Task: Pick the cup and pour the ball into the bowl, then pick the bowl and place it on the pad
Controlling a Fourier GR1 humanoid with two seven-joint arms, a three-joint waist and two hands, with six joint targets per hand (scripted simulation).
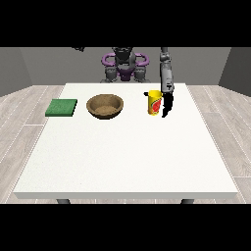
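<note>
Yellow cup [155, 102] stands upright on the white bench [127, 152], right of centre, toward the robot's side. The robot hand at the view's right [168, 104] is down just beside the cup, on its right flank. A dark bit, probably the thumb, shows at the cup's far-left rim. Looks like it's bracketing the cup, but can't tell whether the fingers are closed on it or still spread. Ball isn't visible; presumably inside the cup.

Wooden bowl [105, 106] sits left of the cup, apart from it. Green pad [62, 107] is further left, near the bench edge. Other robot hand is partly in view at the top edge, left of centre.

Handling, my read:
- Cup is likely light and rigid with a smooth wall, so it could slip or tip. Grab it mid-body from the side and keep it upright until over the bowl.
- Ball will roll freely, so tilt slowly.
- Bowl is stiff, wide and shallow. Its rim is the only sensible hold.
</note>
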